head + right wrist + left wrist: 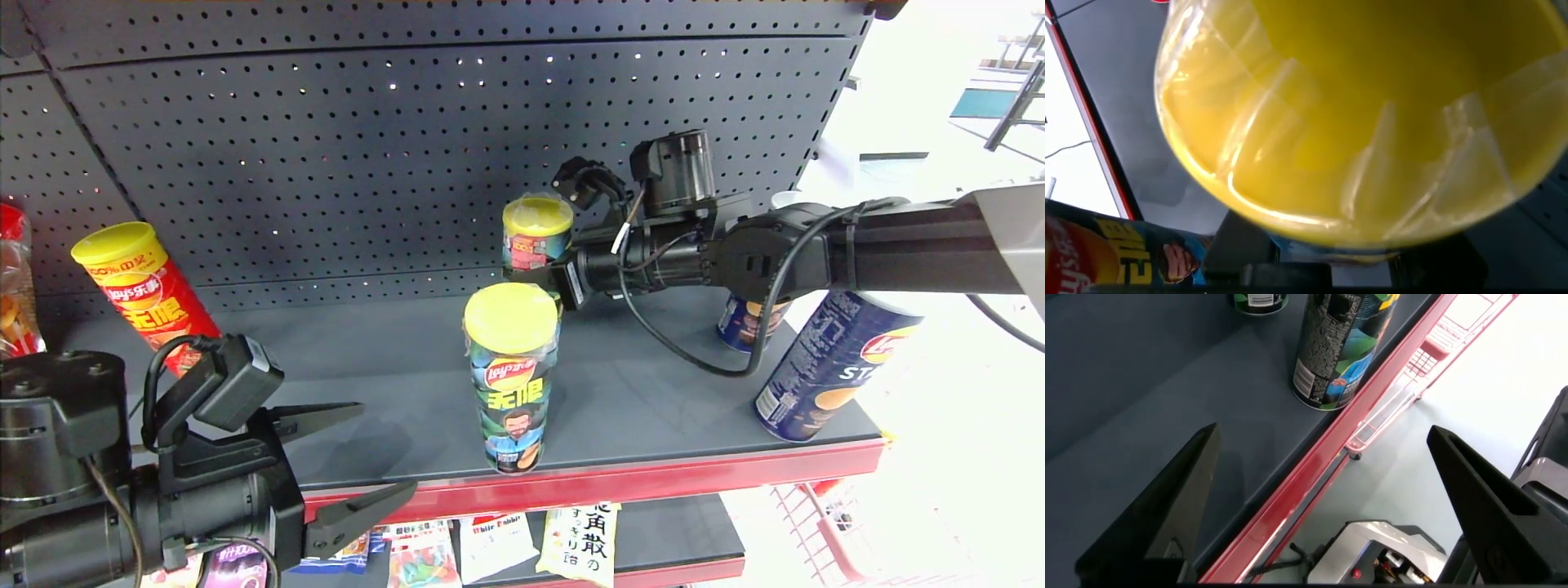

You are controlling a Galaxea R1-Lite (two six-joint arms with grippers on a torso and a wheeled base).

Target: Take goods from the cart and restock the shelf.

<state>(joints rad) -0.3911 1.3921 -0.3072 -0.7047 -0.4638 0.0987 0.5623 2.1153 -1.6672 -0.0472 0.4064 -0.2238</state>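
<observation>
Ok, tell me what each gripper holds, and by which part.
The right gripper clasps the rear yellow-lidded chip can by its side, below the lid. The left gripper is open and holds nothing.

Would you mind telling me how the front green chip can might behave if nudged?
The green can is tall and narrow, so probably tips easily. Standing near the shelf's red edge, it might fall off. Toppled, it would likely roll.

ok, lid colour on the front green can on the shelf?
Yellow. The lid shows best in the head view.
</observation>
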